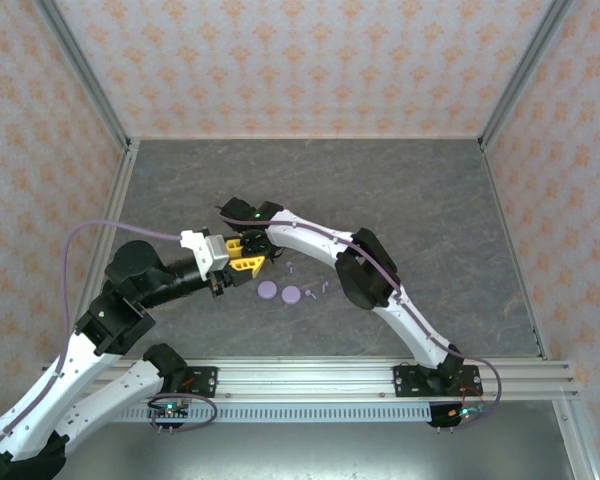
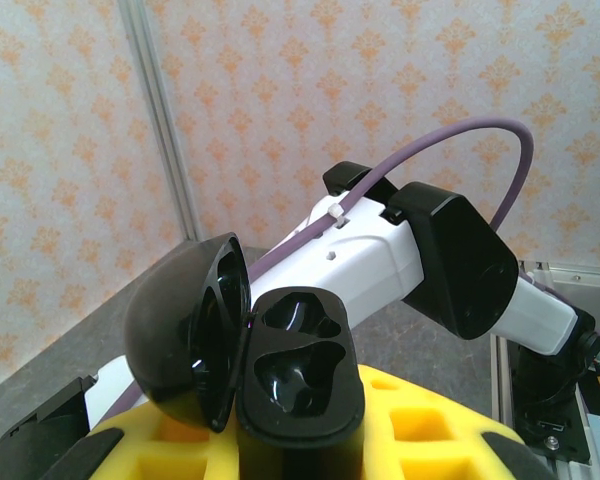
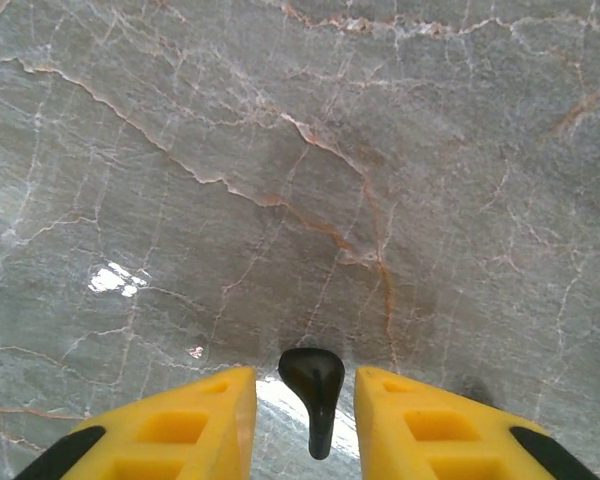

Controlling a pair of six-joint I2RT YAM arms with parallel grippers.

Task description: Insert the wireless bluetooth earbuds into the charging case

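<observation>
- Two empty sockets showed in the open black charging case [image 2: 298, 375], its lid swung back to the left, so no earbud was seated.
- The left gripper [image 2: 280, 445] had its yellow jaws clamped on that case, holding it near the middle of the table [image 1: 420, 200].
- The right gripper [image 3: 305, 380] pointed down at the table with its jaws parted. A black earbud [image 3: 315, 390] sat between them with a gap on either side, seemingly not yet pinched.
- The step in hand, as I judged it, was picking up the first black earbud.
- The next move called for closing squarely on the earbud, lifting it, then lining it up over a matching socket. So small and glossy a shape could slip or twist.
- Two lavender discs [image 1: 268, 290] and some small lavender pieces [image 1: 325, 287] lay just beside the grippers, apart from both.
</observation>
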